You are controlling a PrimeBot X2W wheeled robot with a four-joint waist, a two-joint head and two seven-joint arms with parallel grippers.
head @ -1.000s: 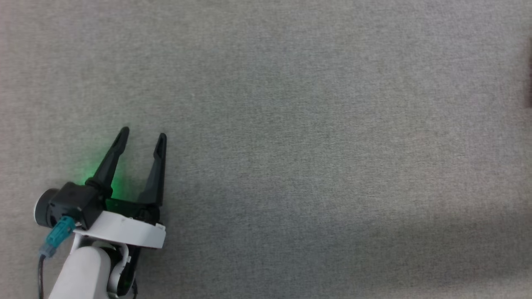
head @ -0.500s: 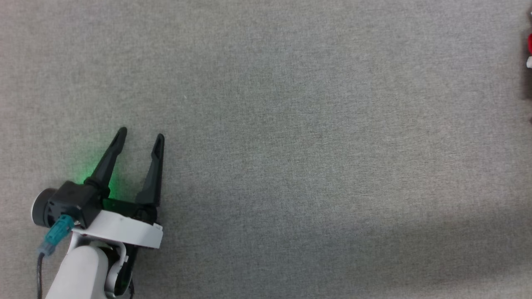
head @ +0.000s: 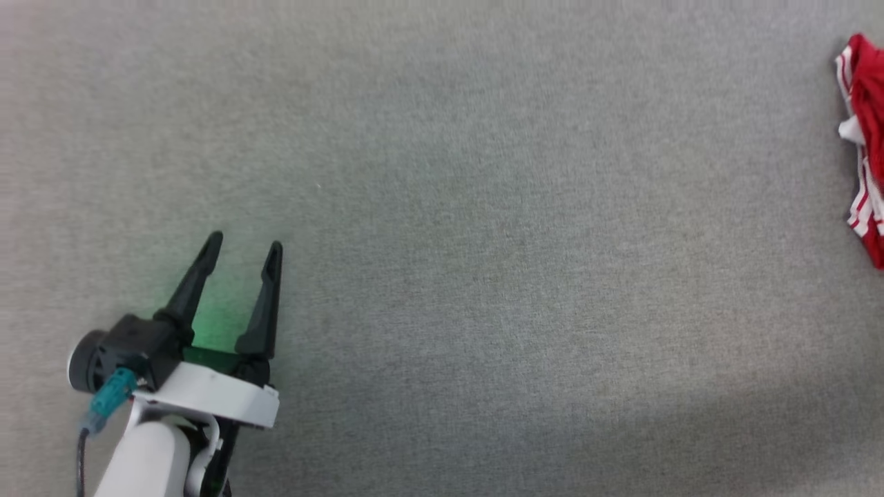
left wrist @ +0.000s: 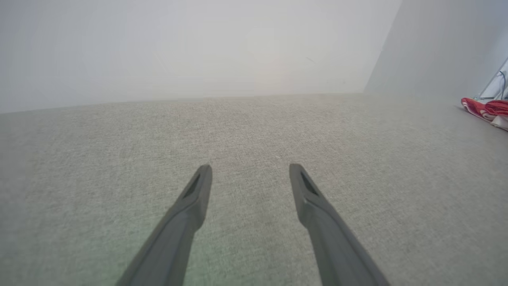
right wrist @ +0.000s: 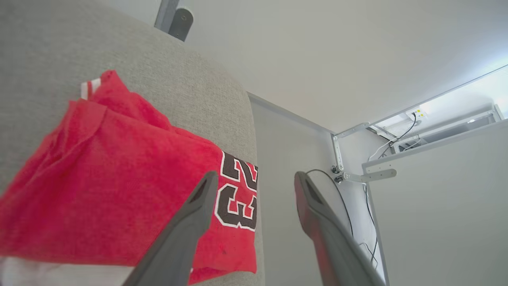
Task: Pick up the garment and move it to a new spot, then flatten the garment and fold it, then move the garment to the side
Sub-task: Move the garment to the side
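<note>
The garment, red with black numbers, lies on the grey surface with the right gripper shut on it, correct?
Not quite: the right wrist view shows the right gripper open, jaws apart, not shut on the garment, which does lie on the grey surface.

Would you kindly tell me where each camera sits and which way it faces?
Head view: from the robot's head, looking down on the grey fabric surface; left end effector at lower left, open.
Left wrist view: along the left end effector, low over the surface towards a pale wall.
Right wrist view: along the open right end effector, past the garment at the surface's edge.
Shared: all three show the garment.
</note>
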